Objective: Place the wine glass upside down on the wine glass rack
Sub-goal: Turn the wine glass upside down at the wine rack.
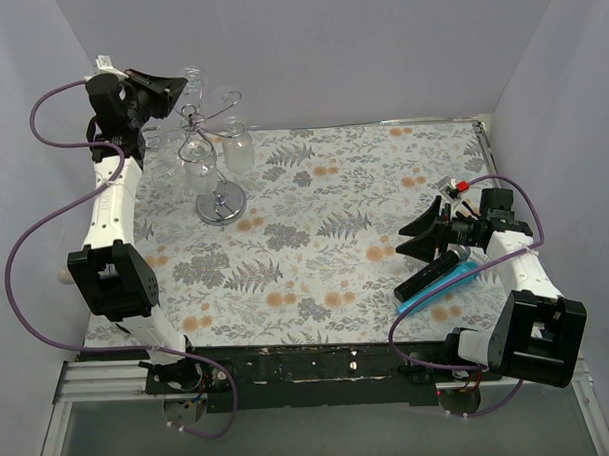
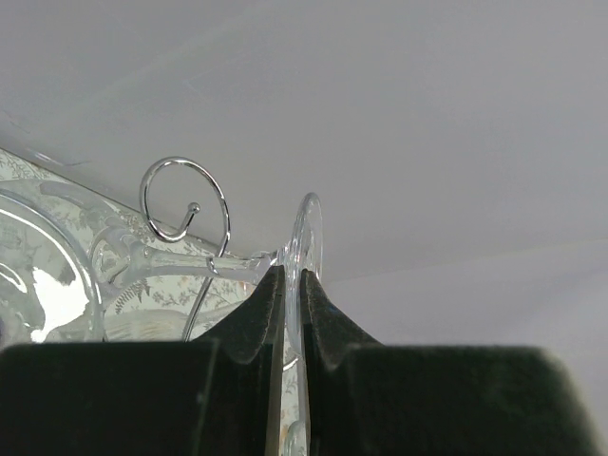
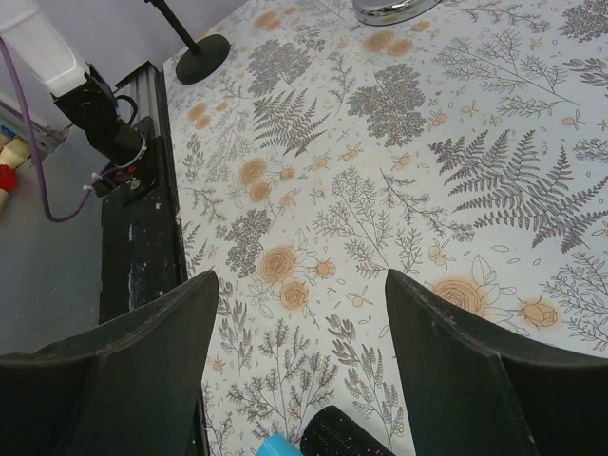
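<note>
The wine glass rack [image 1: 203, 131] is a silver wire stand with a round shiny base [image 1: 222, 204] at the far left of the table. Clear glasses hang from it bowl down, one at the right [image 1: 239, 150]. My left gripper [image 1: 172, 88] is high beside the rack top, shut on the round foot of a wine glass [image 1: 192, 80]. In the left wrist view the gripper [image 2: 293, 275] pinches the thin foot [image 2: 310, 233] edge-on. The stem [image 2: 190, 261] runs left beside a spiral arm [image 2: 185, 199]. My right gripper [image 1: 420, 234] is open and empty over the table, as the right wrist view [image 3: 302, 285] shows.
A black glittery rod [image 1: 433, 274] lies on a blue object [image 1: 456, 281] under the right arm, both at the bottom edge of the right wrist view [image 3: 353, 439]. The rack base shows at its top edge [image 3: 389, 9]. Grey walls close the back and both sides.
</note>
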Robot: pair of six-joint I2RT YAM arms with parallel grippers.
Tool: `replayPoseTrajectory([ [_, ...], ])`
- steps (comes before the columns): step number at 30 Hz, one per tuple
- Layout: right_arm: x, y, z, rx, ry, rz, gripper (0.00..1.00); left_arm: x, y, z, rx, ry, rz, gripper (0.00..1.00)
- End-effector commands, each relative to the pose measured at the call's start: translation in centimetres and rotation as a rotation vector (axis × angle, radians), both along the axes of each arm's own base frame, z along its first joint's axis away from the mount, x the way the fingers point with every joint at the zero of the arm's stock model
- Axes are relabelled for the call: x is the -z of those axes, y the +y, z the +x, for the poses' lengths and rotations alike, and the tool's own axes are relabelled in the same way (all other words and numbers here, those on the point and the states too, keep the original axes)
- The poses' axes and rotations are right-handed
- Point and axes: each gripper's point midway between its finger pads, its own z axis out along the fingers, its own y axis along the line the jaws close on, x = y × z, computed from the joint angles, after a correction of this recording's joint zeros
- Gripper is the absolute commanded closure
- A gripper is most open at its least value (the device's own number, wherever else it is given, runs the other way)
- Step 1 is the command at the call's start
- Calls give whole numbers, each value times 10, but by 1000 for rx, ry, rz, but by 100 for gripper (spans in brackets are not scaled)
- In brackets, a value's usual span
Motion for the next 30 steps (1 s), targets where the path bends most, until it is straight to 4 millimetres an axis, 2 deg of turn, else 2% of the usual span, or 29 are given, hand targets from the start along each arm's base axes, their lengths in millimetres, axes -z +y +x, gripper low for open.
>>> replayPoseTrajectory([
  [1, -16, -1, 5, -12, -63, 8, 21, -48, -14, -23, 41, -127, 19, 100],
  [10, -17, -1, 6, -13, -70, 8, 21, -49, -15, -6, 29, -125, 11, 100],
  [25, -16, -1, 6, -15, -59, 13, 21, -44, -2, 29, -22, -101, 39, 100],
  [30, -15, -1, 6, -15, -55, 12, 21, -45, 0, 34, -33, -101, 41, 100],
])
